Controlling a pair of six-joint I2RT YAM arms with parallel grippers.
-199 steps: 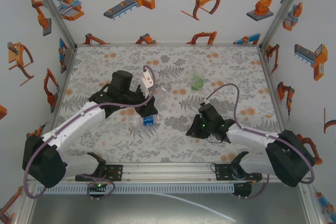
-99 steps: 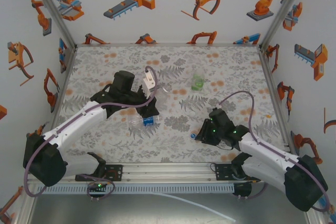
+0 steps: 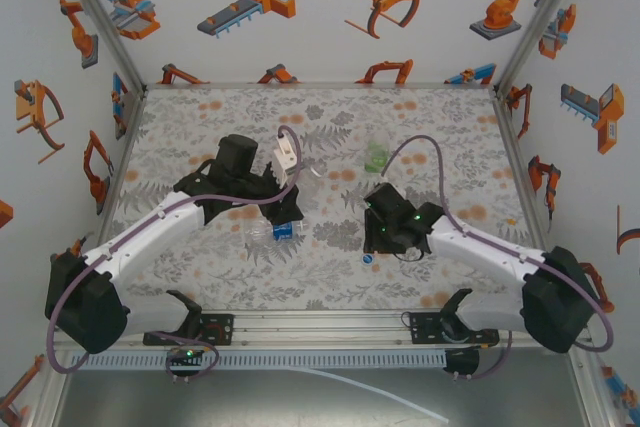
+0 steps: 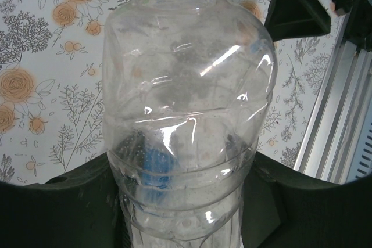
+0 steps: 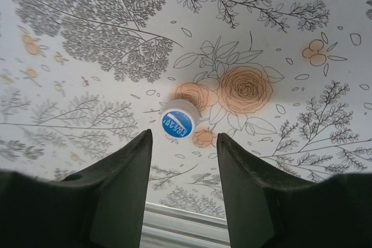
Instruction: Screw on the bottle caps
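Item: bottle-capping job, part done at most; reference thing is the blue-labelled bottle (image 3: 276,232), lying on its side on the flower-printed bench (image 3: 200,117). Clear bottle (image 4: 186,103): held just beyond the blue-labelled bottle, on its far side and lifted off the bench, in the left pincer (image 3: 292,175), whose dark fingers are closed against the lower body of the bottle on both sides. Its neck runs off the top edge of the left wrist view, so whether it carries a cap cannot be told. Green-tinted bottle (image 3: 377,155): to the right of the blue-labelled bottle and farther from the arm bases, well apart from it and free of both arms; its top is too small to read. Bottle cap (image 5: 179,124): one white cap with a blue printed top, lying loose on the bench to the right of the blue-labelled bottle and slightly nearer the arm bases. Right pincer (image 5: 183,139): hangs directly over that cap, jaws parted a little wider than the cap, holding nothing, with the cap on the bench just past the fingertips. Status, as a judgement: at least this one cap is not yet screwed on and not yet gripped. Left to do: closing on it, carrying it to an open neck, most likely the held clear bottle, and turning it down. The blue-labelled bottle's own mouth cannot be made out.
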